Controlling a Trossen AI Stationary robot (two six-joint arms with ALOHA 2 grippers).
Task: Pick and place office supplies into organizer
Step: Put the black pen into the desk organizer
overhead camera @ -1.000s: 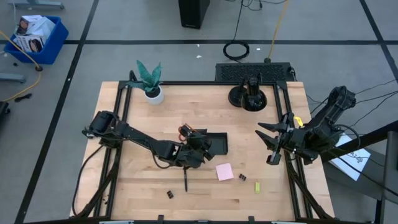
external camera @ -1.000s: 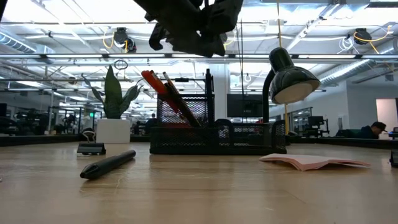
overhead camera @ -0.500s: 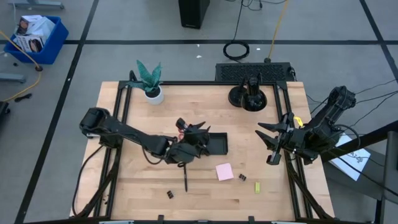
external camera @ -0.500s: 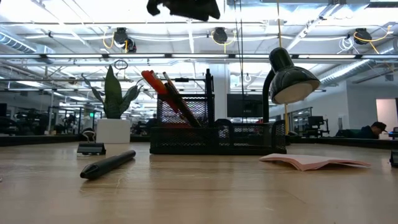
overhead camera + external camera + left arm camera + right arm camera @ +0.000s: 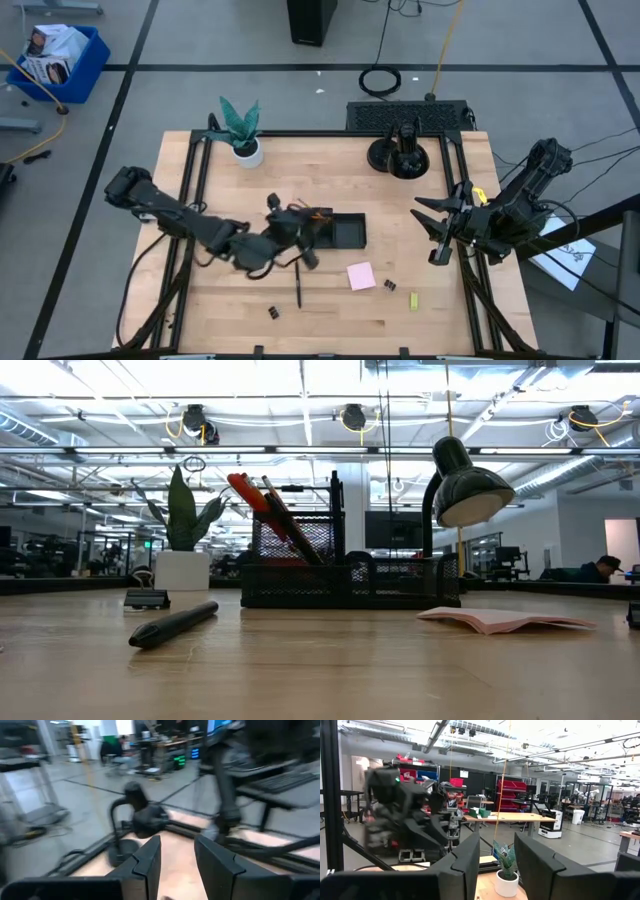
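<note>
Since a second ago the left end effector (image 5: 283, 222) has pulled back toward the frame's left, off the organizer (image 5: 338, 231), fingers slightly parted and empty. That black mesh tray at centre holds red-handled scissors (image 5: 250, 497) and orange pencils (image 5: 318, 213). On the wooden tabletop (image 5: 330, 310) below lie a black pen (image 5: 298, 288) and pink sticky-note pad (image 5: 361, 276), while the right end effector (image 5: 432, 231) waits at right, part-open, empty.

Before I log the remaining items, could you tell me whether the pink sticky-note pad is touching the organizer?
Apart. The high view shows bare wood between the pink sticky-note pad and the organizer; the low view also shows the pad lying nearer the camera.
</note>
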